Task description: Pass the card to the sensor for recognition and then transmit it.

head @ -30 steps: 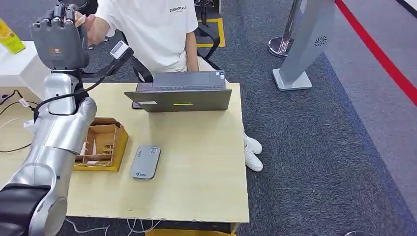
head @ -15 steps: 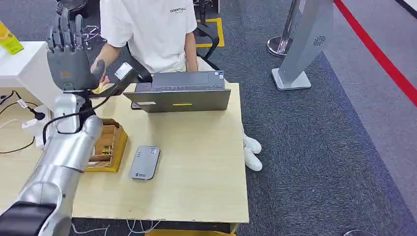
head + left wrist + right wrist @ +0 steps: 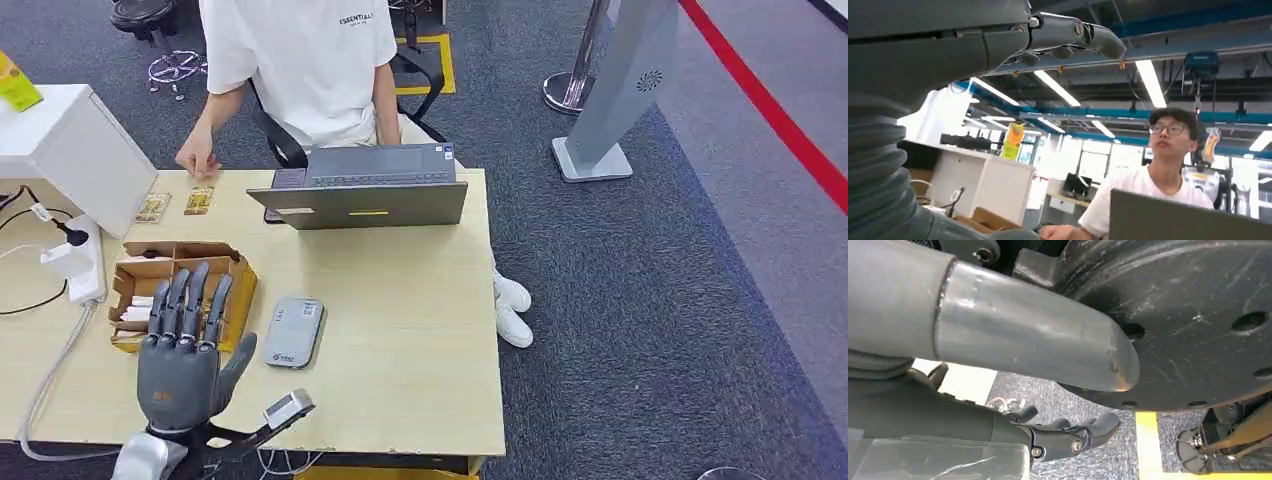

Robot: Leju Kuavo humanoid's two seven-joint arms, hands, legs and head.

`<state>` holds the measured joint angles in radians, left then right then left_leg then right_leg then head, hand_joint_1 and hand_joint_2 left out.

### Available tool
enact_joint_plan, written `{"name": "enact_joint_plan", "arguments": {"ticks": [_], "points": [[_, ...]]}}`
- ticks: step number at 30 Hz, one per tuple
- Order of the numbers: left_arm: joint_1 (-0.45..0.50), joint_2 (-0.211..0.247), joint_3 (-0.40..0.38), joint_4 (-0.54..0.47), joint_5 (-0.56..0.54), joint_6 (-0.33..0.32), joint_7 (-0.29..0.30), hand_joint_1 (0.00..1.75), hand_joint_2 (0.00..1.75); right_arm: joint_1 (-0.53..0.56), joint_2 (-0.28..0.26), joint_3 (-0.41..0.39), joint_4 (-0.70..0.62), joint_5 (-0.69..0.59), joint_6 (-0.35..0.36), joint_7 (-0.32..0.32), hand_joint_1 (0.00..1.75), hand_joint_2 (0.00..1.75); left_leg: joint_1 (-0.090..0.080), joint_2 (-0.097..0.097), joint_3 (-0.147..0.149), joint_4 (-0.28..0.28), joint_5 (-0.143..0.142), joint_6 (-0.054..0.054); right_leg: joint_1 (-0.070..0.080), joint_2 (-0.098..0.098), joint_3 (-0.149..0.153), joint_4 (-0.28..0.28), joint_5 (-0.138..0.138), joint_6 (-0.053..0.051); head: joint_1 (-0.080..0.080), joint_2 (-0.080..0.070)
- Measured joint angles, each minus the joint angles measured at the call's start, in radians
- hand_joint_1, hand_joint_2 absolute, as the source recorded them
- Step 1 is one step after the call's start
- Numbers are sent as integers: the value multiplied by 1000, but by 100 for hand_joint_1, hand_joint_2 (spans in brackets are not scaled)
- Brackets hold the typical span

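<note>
2 cards (image 3: 176, 204) are lying well beyond my left hand (image 3: 183, 352) — its fingers (image 3: 190, 300) are spreading, holding nothing, just short of the box (image 3: 236, 268).

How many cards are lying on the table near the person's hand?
2: one card near the white box, another card just below the person's hand. More may sit hidden in the cardboard tray.

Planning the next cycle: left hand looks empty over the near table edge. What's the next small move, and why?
Probably reach the left hand forward into the brown cardboard card box for a fresh card. The hand is open with fingers spread and holds nothing; two cards already lie by the person's hand, and the flat grey card sensor sits bare beside the box.
</note>
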<state>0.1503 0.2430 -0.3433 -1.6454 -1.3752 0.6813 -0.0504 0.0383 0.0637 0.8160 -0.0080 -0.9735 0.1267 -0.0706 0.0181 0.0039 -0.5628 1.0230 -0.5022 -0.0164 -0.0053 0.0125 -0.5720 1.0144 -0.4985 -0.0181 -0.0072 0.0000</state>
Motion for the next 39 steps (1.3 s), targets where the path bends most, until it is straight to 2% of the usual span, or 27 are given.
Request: {"name": "enact_joint_plan", "arguments": {"ticks": [3, 4, 5, 7, 8, 16, 19, 21, 27, 32, 39], "points": [[2, 1, 0, -2, 0, 0, 0, 0, 175, 0, 0, 0, 0, 0, 0, 0, 0, 0, 0, 0, 0, 0, 0, 0, 0, 0, 0, 0, 0, 0, 0, 0], [33, 12, 0, -27, 8, -9, 19, 0, 175, -1, 1, -2, 3, 13, -26, 6, 0, 0, 0, -1, 0, 0, 0, 0, 0, -2, 2, 0, 0, 0, 0, 0], [58, 13, 13, -35, -67, -65, 134, 0, 175, -40, 32, 74, -30, 189, -318, 141, 0, 0, 1, 0, 1, 0, 2, -2, 2, -1, 2, 1, 1, -1, 1, 0], [48, 15, 48, -11, -89, -107, 189, 0, 175, -69, 54, 138, -59, 228, -506, 178, 0, 0, 2, -1, 2, 0, 2, -2, 2, -1, 2, 1, 1, -1, 1, 0], [31, 17, 72, 22, -87, -114, 193, 0, 175, -83, 60, 158, -66, 234, -530, 184, 0, 0, 2, -3, 3, 0, 3, -3, 2, -3, 3, 1, 1, -1, 0, 0], [-133, 29, 265, 397, -75, -129, 134, 0, 175, -109, 62, 251, -90, 251, -505, 177, 0, 0, 2, -5, 4, 0, 6, -5, 2, -4, 4, 4, 2, -3, 0, 0], [-189, 29, 307, 530, -73, -122, 121, 0, 175, -112, 62, 267, -90, 253, -505, 179, 0, 0, 3, -4, 4, 0, 6, -5, 2, -3, 4, 4, 2, -3, 0, 0], [-206, 28, 321, 581, -72, -116, 118, 0, 175, -113, 62, 277, -90, 253, -505, 181, 0, 0, 3, -4, 3, 0, 5, -5, 2, -3, 4, 4, 2, -3, 0, 0], [-224, 21, 338, 662, -81, -91, 97, 0, 175, -115, 62, 289, -90, 253, -505, 182, 0, 0, 3, -4, 3, 0, 5, -5, 2, -3, 3, 3, 2, -2, 0, 0], [-232, 3, 338, 682, -103, -57, 86, 0, 175, -116, 62, 301, -90, 252, -505, 182, 0, 0, 3, -4, 3, 0, 5, -5, 2, -3, 3, 3, 2, -2, 0, 0], [-239, -21, 338, 686, -116, -47, 79, 0, 175, -117, 61, 308, -90, 252, -505, 182, 0, 0, 3, -4, 3, 0, 5, -5, 2, -3, 3, 3, 2, -3, 0, 0]]}}
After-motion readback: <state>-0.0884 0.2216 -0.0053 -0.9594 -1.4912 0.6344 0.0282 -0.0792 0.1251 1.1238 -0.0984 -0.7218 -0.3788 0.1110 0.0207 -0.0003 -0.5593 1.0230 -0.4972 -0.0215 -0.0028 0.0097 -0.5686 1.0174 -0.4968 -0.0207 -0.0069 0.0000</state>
